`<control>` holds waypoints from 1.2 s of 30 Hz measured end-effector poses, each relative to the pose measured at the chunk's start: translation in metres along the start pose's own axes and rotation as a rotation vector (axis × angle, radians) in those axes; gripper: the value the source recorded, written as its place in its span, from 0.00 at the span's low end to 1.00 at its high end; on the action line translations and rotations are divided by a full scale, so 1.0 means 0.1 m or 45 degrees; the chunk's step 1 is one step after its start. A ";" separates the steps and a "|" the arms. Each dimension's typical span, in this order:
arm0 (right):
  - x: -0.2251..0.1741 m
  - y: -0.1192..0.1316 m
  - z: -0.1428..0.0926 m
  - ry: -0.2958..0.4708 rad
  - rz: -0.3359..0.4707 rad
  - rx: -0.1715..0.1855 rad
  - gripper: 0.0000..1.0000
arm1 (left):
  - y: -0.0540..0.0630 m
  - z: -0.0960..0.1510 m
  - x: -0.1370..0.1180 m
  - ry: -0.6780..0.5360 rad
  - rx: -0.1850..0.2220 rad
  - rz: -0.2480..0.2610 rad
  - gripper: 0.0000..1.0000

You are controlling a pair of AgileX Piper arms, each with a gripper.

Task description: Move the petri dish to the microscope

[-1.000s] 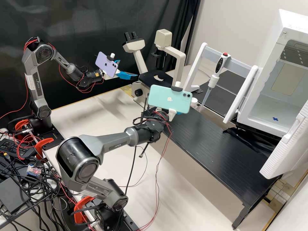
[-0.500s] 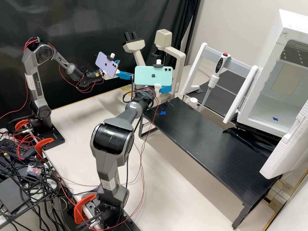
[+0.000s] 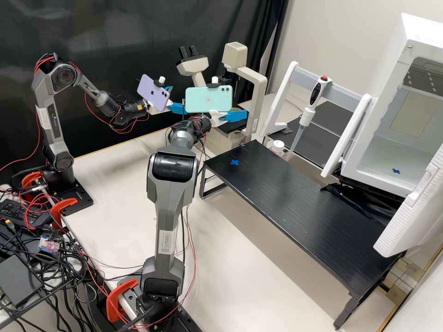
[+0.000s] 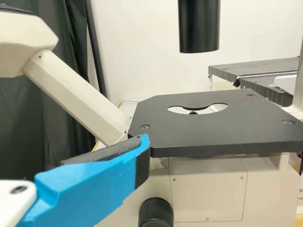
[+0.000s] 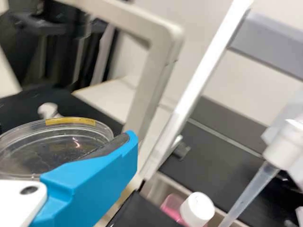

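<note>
Right pincer (image 3: 234, 115) parted, gripping petri dish (image 5: 47, 149) | left pincer (image 3: 177, 109) spread, empty | black platform (image 3: 295, 203) on pale tabletop (image 3: 120, 184) | black curtain (image 3: 110, 27)

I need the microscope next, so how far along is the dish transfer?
Pick-up looks done: the right gripper holds the petri dish. In hand is the carry, with that gripper close to the microscope. Left to do: setting the dish on the black stage, whose opening shows uncovered.
</note>
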 end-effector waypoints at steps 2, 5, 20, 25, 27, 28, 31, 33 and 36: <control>0.07 -0.03 0.00 0.008 0.086 0.034 0.00 | 0.00 0.00 0.00 0.000 0.000 0.000 1.00; 0.24 -0.14 -0.05 0.089 0.221 0.102 0.00 | 0.00 0.00 0.00 0.000 0.000 0.000 1.00; 0.56 -0.70 0.15 0.153 0.140 0.274 0.00 | 0.00 0.00 0.00 0.000 0.000 0.000 1.00; 0.56 -0.72 0.18 0.142 0.121 0.304 0.00 | 0.00 0.00 0.00 0.000 0.000 0.000 1.00; 0.59 -0.72 0.16 0.143 0.107 0.322 0.00 | 0.00 0.00 0.00 0.000 0.000 0.000 1.00; 0.61 -0.73 0.16 0.144 0.104 0.327 0.00 | 0.00 0.00 0.00 0.000 0.000 0.000 1.00; 0.69 -0.76 0.12 0.151 0.092 0.333 0.00 | 0.00 0.00 0.00 0.000 0.000 0.000 1.00; 0.77 -0.82 0.10 0.154 0.080 0.337 0.00 | 0.00 0.00 0.00 0.000 0.000 0.000 1.00; 0.89 -0.93 0.08 0.139 0.045 0.350 0.00 | 0.00 0.00 0.00 0.000 0.000 0.000 1.00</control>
